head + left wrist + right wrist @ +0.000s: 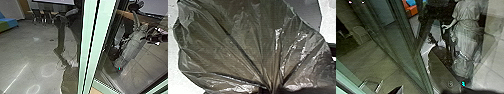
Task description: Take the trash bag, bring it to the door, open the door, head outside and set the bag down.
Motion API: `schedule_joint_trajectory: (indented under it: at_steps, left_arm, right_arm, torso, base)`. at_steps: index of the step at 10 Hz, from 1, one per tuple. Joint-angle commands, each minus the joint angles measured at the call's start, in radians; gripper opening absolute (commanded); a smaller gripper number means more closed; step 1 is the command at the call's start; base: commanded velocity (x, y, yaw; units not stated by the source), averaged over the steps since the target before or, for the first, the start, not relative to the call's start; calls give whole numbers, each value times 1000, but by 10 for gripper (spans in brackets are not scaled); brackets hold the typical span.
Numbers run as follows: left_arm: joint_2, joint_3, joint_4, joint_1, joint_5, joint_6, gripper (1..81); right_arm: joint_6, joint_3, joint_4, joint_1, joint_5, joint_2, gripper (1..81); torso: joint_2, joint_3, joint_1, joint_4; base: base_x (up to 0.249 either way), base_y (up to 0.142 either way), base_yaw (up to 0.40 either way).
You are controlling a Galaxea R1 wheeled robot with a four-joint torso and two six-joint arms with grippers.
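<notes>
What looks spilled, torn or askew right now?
Nothing clearly stands out. The trash bag is heavily creased, but I see no tear. The bright streak on the floor looks more like reflected light than a spill, though I can't be certain.

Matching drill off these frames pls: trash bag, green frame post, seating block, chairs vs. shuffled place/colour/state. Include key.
1. trash bag
2. frame post
3. seating block
4. chairs

A. blue and green
B. far side of the floor
C. creased, folds converging
D. pale green, crossing the head view's middle

Pairs: 1-C, 2-D, 3-A, 4-B
</notes>
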Motion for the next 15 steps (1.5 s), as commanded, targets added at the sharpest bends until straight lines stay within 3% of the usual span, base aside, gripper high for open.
schedule_joint_trajectory:
  at_steps: [1, 3, 10, 15]
  left_arm:
    - [0, 6, -13, -27, 80, -4, 10]
    - [2, 6, -13, -27, 80, -4, 10]
    - [0, 4, -27, -30, 80, -4, 10]
    - [1, 4, -34, -28, 80, -4, 10]
  right_arm:
    - [-87, -107, -18, 155, 10, 42, 811]
    - [-97, -151, -25, 122, 56, 73, 811]
    - [-314, -442, -28, 147, 92, 220, 811]
    - [-332, -449, -27, 170, 90, 226, 811]
  torso:
    - [0, 0, 0, 0]
    - [0, 0, 0, 0]
    - [0, 0, -1, 0]
    - [0, 0, -1, 0]
  base:
    - [0, 0, 0]
    - [0, 0, 0]
    - [0, 0, 0]
    - [0, 0, 0]
